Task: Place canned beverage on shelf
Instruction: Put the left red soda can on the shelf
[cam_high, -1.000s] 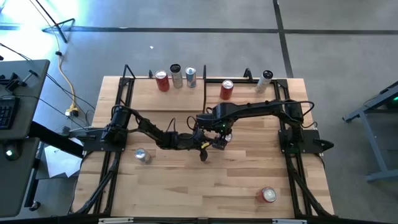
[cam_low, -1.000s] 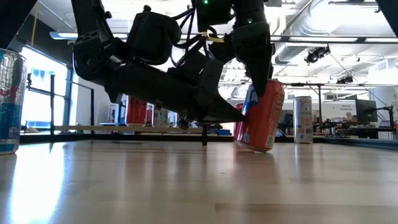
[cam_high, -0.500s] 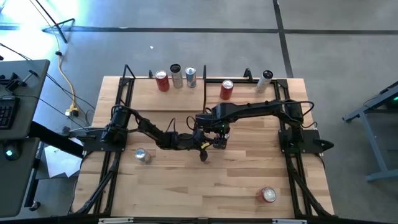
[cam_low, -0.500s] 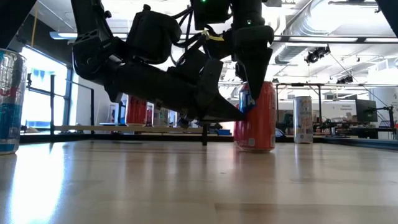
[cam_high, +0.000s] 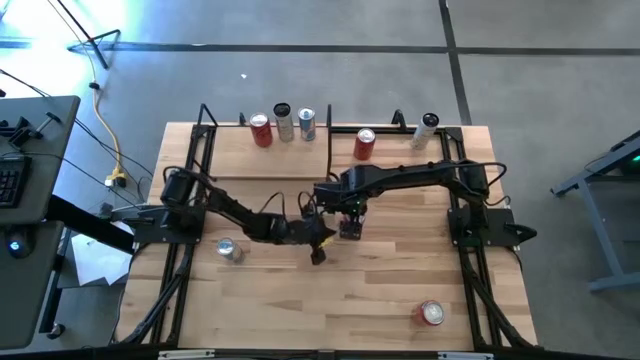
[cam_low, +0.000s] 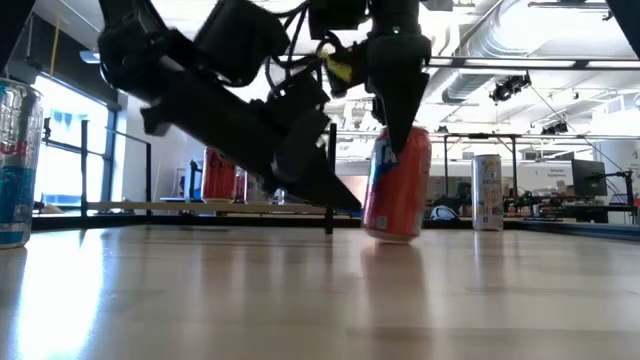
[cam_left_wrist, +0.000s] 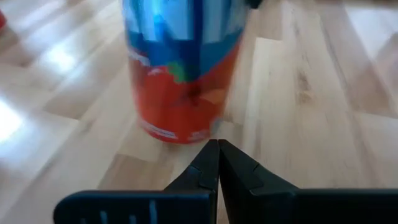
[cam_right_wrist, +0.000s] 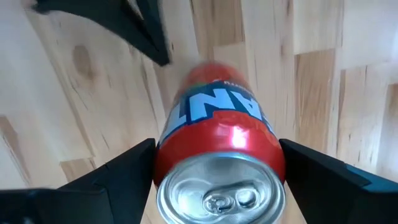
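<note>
Both jaws differ: right gripper (cam_right_wrist: 217, 155) clamps tilted red can (cam_low: 397, 185), left gripper (cam_left_wrist: 217, 163) pinched together nearby

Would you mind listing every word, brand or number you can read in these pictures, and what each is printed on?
"ANT": large blue-and-white letters on the red can between the fingers of the right gripper; the low view shows the end of the word, "TA".
Print on the blue-and-silver can at the low view's edge: cut off, not readable.
Cans on the shelf: too small to read.
</note>
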